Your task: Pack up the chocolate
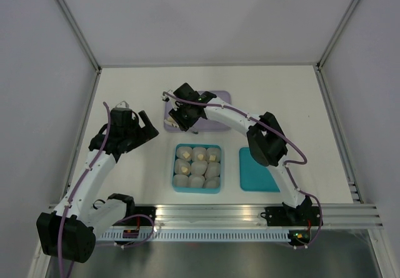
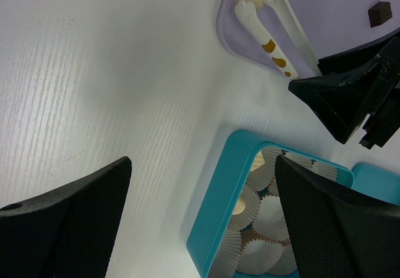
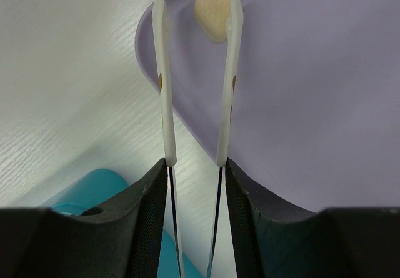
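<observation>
**Tweezers (image 3: 164, 90) flank cream chocolate (image 3: 214, 14) on lavender tray (image 3: 312, 103)**

On the white tabletop (image 1: 281, 97), the tray lies beyond a teal box (image 1: 174, 165) of paper cups (image 2: 262, 253). The left claw (image 1: 150, 126) hangs spread beside the box. The right claw (image 3: 196, 165) pinches the tweezers. The cream chocolate sits at the tray's corner, touching one tip. A dark piece (image 2: 379, 13) lies apart on the tray.

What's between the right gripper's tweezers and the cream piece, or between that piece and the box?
Nothing visible. The right gripper holds the tweezers, whose tips straddle the cream piece at the tray corner. The box lies open beside the tray.
</observation>
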You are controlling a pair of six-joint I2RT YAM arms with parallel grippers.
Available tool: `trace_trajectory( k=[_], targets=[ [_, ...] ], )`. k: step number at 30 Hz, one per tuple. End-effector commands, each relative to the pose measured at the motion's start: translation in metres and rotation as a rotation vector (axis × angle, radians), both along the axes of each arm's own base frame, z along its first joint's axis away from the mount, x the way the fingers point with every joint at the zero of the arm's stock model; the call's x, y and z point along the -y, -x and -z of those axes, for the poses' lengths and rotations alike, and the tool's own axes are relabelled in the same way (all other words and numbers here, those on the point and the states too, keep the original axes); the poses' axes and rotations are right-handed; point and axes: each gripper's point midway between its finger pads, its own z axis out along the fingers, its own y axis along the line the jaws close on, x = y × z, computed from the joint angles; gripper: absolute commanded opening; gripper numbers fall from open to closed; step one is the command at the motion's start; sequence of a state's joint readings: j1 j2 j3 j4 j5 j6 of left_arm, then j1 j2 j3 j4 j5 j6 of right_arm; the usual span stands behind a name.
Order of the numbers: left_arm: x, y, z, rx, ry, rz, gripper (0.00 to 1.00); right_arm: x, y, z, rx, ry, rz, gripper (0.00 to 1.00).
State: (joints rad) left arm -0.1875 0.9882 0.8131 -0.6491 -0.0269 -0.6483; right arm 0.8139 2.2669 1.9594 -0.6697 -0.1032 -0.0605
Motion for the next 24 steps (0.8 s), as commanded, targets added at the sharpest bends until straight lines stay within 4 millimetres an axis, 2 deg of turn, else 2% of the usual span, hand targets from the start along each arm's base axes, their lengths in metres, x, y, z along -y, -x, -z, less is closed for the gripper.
trace_trajectory(
  k=[1, 8, 19, 24],
  targets=[
    [-0.002, -0.005, -0.013, 0.049, -0.024, 0.011, 0.99, -0.005, -0.012, -0.009, 0.036, -0.011, 0.014, 0.46],
    [-0.002, -0.005, -0.014, 0.049, -0.025, 0.019, 1.0, -0.005, -0.015, 0.002, 0.014, -0.002, 0.026, 0.48],
    [-0.002, -0.004, -0.016, 0.057, -0.023, 0.016, 1.0, -0.008, -0.024, 0.003, 0.031, 0.003, 0.043, 0.49],
    [-0.002, -0.003, -0.015, 0.053, -0.022, 0.019, 0.99, -0.007, -0.021, 0.008, 0.015, 0.013, 0.034, 0.48]
  ],
)
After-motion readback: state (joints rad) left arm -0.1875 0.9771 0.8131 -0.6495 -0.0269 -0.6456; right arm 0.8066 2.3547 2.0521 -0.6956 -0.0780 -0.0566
